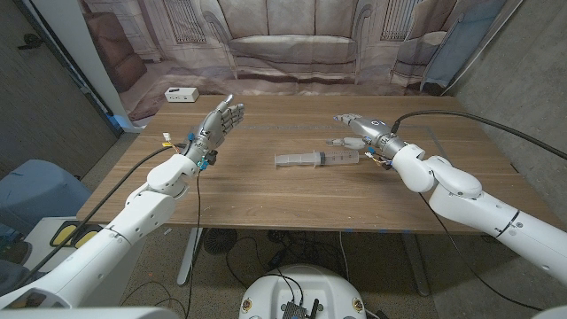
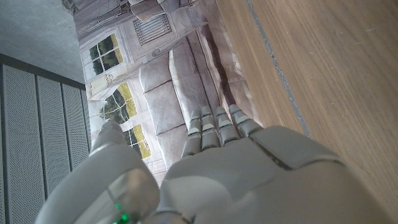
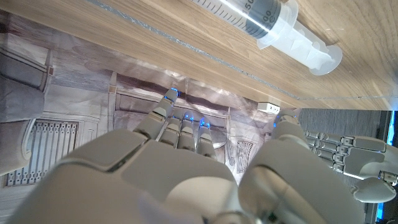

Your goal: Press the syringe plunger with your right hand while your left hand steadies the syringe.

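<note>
Both hands hover open-fingered and empty, your left hand (image 1: 221, 120) upper left, right hand (image 1: 359, 127) beside the untouched syringe (image 1: 317, 159) mid-worktop (image 1: 266, 199); steady it first.

syringe (image 1: 315, 159): a clear plastic one with a dark stopper inside the barrel and printed scale marks
pose: lay flat on its side on the wooden table (image 1: 266, 199), lengthwise along the table's long edges
plunger (image 3: 317, 57): stuck out of the barrel on the end toward the left edge, its flat round cap free of the wood's far edge
place: near the table's middle, a little toward the right edge and roughly midway between near and far edges
contact: nothing touched it
</note>
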Motion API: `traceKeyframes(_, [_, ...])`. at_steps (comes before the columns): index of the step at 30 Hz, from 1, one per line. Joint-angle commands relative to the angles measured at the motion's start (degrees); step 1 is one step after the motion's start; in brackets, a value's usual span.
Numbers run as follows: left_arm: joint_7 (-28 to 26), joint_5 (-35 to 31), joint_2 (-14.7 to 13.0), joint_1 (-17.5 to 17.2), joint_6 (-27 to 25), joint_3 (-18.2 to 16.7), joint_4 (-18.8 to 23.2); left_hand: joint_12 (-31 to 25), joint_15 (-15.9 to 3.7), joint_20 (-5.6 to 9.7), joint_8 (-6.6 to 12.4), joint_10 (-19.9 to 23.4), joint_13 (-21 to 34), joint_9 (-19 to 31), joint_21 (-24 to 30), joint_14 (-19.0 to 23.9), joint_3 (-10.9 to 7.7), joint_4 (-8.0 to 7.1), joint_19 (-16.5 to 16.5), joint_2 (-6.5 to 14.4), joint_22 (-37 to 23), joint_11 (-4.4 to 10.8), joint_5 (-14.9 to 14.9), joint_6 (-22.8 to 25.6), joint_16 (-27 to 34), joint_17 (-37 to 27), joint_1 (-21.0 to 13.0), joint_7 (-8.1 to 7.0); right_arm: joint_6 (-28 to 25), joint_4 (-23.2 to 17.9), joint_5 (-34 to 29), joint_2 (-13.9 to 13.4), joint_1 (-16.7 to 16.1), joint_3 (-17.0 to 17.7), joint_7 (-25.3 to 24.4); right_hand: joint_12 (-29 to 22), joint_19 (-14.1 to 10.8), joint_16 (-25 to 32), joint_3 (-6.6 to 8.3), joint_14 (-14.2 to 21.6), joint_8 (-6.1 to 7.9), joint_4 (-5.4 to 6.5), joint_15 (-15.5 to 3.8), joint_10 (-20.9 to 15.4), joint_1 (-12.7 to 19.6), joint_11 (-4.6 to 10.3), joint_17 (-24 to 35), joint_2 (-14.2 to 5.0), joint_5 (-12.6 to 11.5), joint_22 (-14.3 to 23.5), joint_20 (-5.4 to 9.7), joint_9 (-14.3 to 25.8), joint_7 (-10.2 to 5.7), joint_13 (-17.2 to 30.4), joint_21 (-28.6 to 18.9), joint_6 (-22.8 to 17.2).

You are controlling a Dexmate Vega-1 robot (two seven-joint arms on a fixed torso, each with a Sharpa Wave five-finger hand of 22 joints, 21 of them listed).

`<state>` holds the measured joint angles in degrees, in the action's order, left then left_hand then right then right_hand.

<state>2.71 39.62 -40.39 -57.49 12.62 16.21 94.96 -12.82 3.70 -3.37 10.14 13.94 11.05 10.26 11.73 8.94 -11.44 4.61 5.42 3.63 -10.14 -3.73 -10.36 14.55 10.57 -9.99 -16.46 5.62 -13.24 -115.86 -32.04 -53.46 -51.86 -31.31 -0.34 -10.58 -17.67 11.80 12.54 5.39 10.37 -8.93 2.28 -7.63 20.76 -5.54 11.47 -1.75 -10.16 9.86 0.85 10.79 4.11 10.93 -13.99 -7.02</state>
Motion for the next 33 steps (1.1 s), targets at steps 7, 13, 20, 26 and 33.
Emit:
traceKeyframes(7, [0.29,0.92,0.21,-0.37,-0.05,-0.38,-0.03,0.36,0.12,-0.13,-0.11,-0.67,0.19,0.07,-0.30,-1.01,0.27,0.42,-0.36,-0.39,-0.12,-0.44,0.05,-1.26,-0.17,-0.29,-0.04,-0.02,-0.64,1.05,-0.38,-0.25,3.83,-2.34,7.46,-0.83,-1.75,0.04,0.88,0.60,1.14,-0.61,0.60,-0.87,2.51,-0.74,0.00,0.07,-0.42,-0.02,0.26,0.37,1.36,0.43,0.25,-1.74])
traceKeyframes(13, [1.16,2.32,0.78,-0.14,-0.28,-0.37,-0.75,0.42,0.39,-0.07,0.06,-0.75,0.20,0.07,-0.33,-1.37,0.70,0.11,-0.46,-0.71,-0.15,-0.59,0.02,-1.25,-0.19,-0.36,0.70,0.24,0.48,2.10,0.80,0.02,5.13,-3.05,9.63,-0.46,-1.78,-0.27,1.33,-0.14,0.72,-0.81,0.89,0.32,3.76,-0.53,-0.02,0.04,-0.49,-0.06,0.42,0.40,1.89,0.51,0.65,-0.45])
traceKeyframes(20, [2.85,3.82,0.98,0.53,-0.97,-0.18,-1.66,0.66,0.78,0.08,0.19,-1.28,0.22,0.08,-0.49,-1.94,1.60,-0.68,-1.03,-1.21,-0.23,-0.95,-0.12,-1.41,-0.18,-0.49,2.36,0.46,0.09,2.26,-0.38,0.17,6.58,-4.44,12.16,-0.23,-1.76,-0.58,1.68,-1.01,0.45,-1.01,1.40,1.34,5.01,-0.96,-0.06,0.25,-0.56,-0.13,0.58,0.41,2.28,0.53,1.06,0.74])
traceKeyframes(26, [2.70,3.72,1.29,0.84,-0.97,0.00,-2.15,0.67,0.86,0.04,0.23,-1.32,0.22,0.08,-0.52,-2.12,2.08,-1.11,-1.24,-1.45,-0.26,-1.11,-0.23,-1.51,-0.12,-0.53,3.24,0.47,-0.26,2.49,-1.79,0.59,7.10,-5.22,12.47,-0.27,-1.69,-0.58,1.84,-1.10,0.49,-1.09,1.51,1.48,5.61,-0.96,-0.07,0.38,-0.60,-0.15,0.43,0.41,2.36,0.54,1.27,0.94])
traceKeyframes(33, [2.29,3.35,1.49,1.00,-0.56,-0.11,-2.90,0.58,0.55,0.05,0.30,-1.08,0.23,0.07,-0.48,-2.00,2.38,-1.37,-1.25,-1.56,-0.26,-0.50,-0.32,-1.56,0.02,-0.54,3.80,0.39,0.11,3.64,-3.89,1.36,7.77,-6.39,12.13,-0.34,-1.66,-0.57,2.16,-1.23,0.59,-1.34,1.44,1.63,6.81,-0.81,-0.08,0.62,-0.70,-0.18,0.40,0.42,2.35,0.55,1.53,1.20])
